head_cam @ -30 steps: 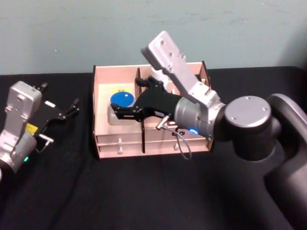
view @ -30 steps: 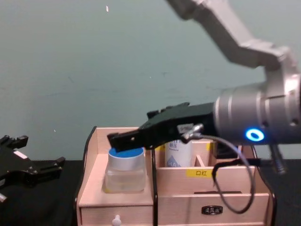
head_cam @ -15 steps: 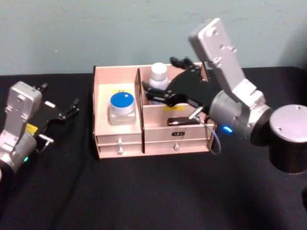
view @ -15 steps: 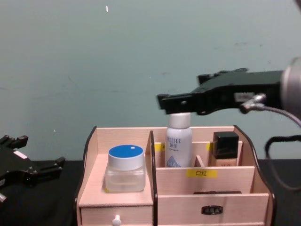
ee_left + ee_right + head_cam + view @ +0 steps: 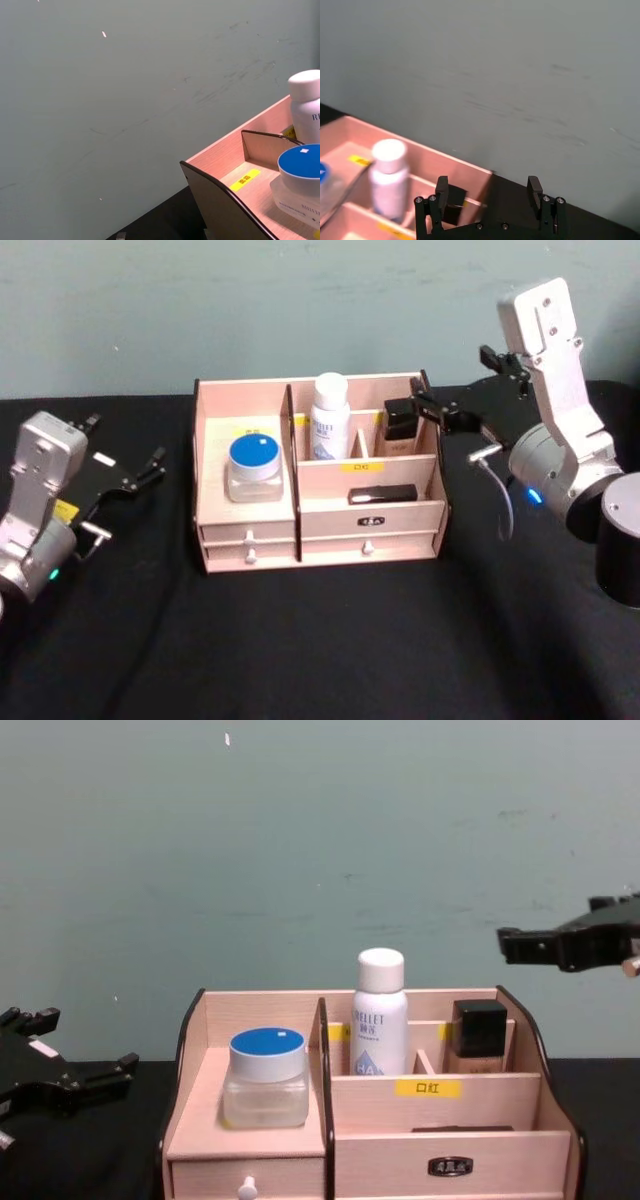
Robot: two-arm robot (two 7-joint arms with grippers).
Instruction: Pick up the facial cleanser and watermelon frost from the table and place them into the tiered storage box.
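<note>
Back swings the right gripper (image 5: 447,400), pulled away from above the tiered storage box (image 5: 318,525) to the right of its right wall, and up above it, over the last second. From the head view it hangs there empty, fingers spread wide, touching nothing. The blue-lidded jar (image 5: 255,467) stands upright in the box's left compartment, long axis vertical. The white bottle (image 5: 329,418) stands upright too, cap up, in the rear middle slot, with a dark square-capped bottle (image 5: 400,429) just beside it on the right. The left gripper (image 5: 128,477) hangs still above the black table (image 5: 320,640) to the left, well apart from the box, fingers parted and empty.

Left wrist view: the box's dark-edged wall (image 5: 220,200), the jar's blue lid (image 5: 300,161) and the white bottle's cap (image 5: 304,85) behind it.

Right wrist view: the two fingertips (image 5: 441,186) stand far apart with bare wall between them; the white bottle (image 5: 388,172) stands to the left.

Chest view: the right gripper (image 5: 545,945) pokes in from the right edge, above the box (image 5: 380,1150). Jar (image 5: 265,1077), white bottle (image 5: 378,1013) and dark bottle (image 5: 478,1033) all stand upright, unobstructed.
</note>
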